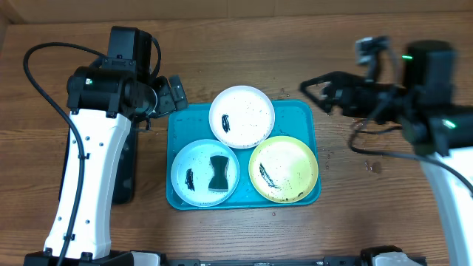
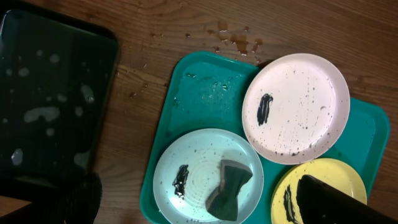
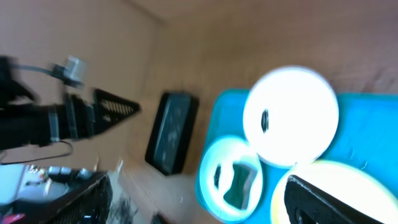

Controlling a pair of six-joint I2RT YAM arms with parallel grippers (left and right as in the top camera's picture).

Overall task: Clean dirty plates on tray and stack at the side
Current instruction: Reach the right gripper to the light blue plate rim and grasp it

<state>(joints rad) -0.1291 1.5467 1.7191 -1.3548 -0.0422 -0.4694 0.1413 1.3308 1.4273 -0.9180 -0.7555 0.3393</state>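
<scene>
The blue tray (image 1: 187,125) lies mid-table and holds three plates. The white plate (image 1: 242,116) is at the back, the light blue plate (image 1: 194,166) front left, the yellow-green plate (image 1: 284,168) front right. Each has a dark smear. A dark sponge (image 1: 217,173) lies on the light blue plate. My left gripper (image 1: 176,91) is open and empty, above the tray's back left corner. My right gripper (image 1: 316,94) is open and empty, beside the tray's back right corner. The left wrist view shows the white plate (image 2: 295,109), light blue plate (image 2: 193,162), sponge (image 2: 229,190) and yellow-green plate (image 2: 329,169).
A black tray (image 2: 50,93) with water drops lies left of the blue tray, partly under my left arm in the overhead view (image 1: 126,170). Small wet spots mark the wood behind the tray (image 2: 239,42). The right wrist view is blurred and shows the black tray (image 3: 172,132).
</scene>
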